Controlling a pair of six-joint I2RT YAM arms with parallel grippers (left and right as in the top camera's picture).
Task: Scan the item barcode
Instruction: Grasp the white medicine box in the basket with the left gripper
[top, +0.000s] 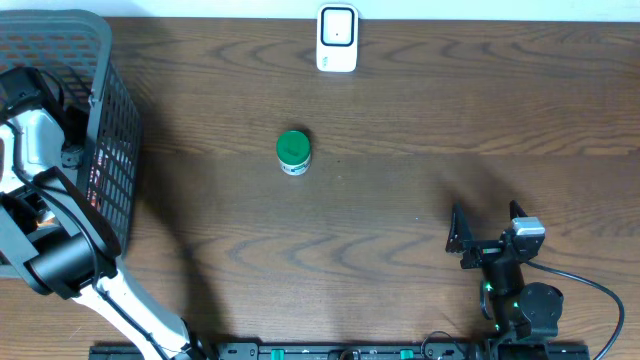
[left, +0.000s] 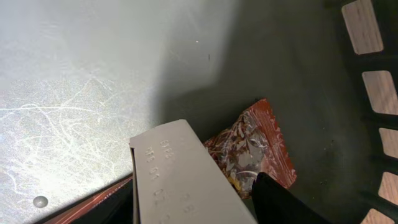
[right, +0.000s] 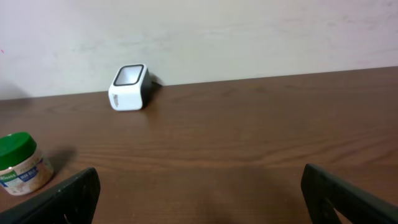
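In the left wrist view a flat grey box (left: 180, 180) with embossed characters fills the space between my left gripper's (left: 196, 193) dark fingers, which are closing on its two sides down inside the basket (top: 110, 110). No barcode shows on the box's visible face. The white scanner (top: 337, 38) stands at the table's far edge, and the right wrist view also has the scanner (right: 129, 87). My right gripper (top: 485, 222) hovers open over bare wood at the front right, nothing between its fingers (right: 68, 196).
A red snack packet (left: 255, 146) lies on the basket floor just behind the box, and a red packet edge (left: 81, 202) shows to its left. A green-lidded jar (top: 293, 152) stands mid-table. The basket's dark mesh wall (left: 373, 93) rises on the right.
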